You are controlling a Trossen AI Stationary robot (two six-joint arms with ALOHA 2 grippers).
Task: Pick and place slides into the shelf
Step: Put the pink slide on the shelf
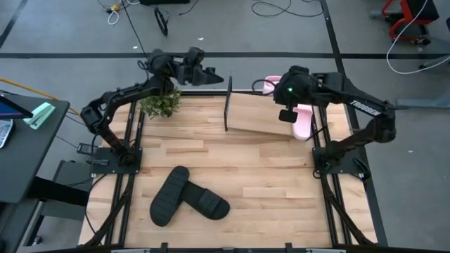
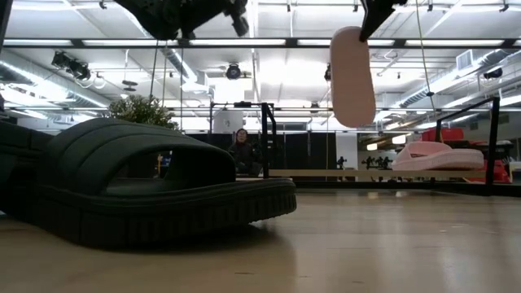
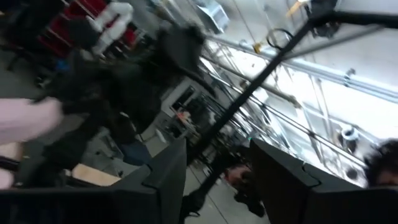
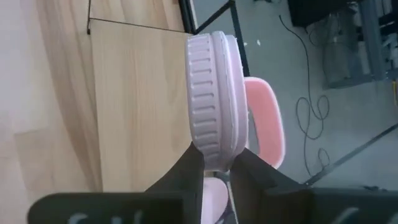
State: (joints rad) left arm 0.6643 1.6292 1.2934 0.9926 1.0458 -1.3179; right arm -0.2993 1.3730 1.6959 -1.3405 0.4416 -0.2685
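Risk judged: pink slide (image 4: 214, 99), pinched by sole edge only, could swing or slip out above shelf (image 1: 260, 118); thin edge grip is cause. Second pink slide (image 2: 440, 156) already lying on board, could be knocked. Right gripper (image 4: 216, 163) closed on held slide, raised over shelf's right end. Left gripper (image 3: 217, 177) parted, nothing held, near plant (image 1: 160, 104). Black slides (image 1: 188, 197) left on bench (image 1: 267, 176), front.

Two slides (image 1: 188, 196) crossed at table front, shelf (image 1: 267, 112) at back, plant (image 1: 161, 104) left of it
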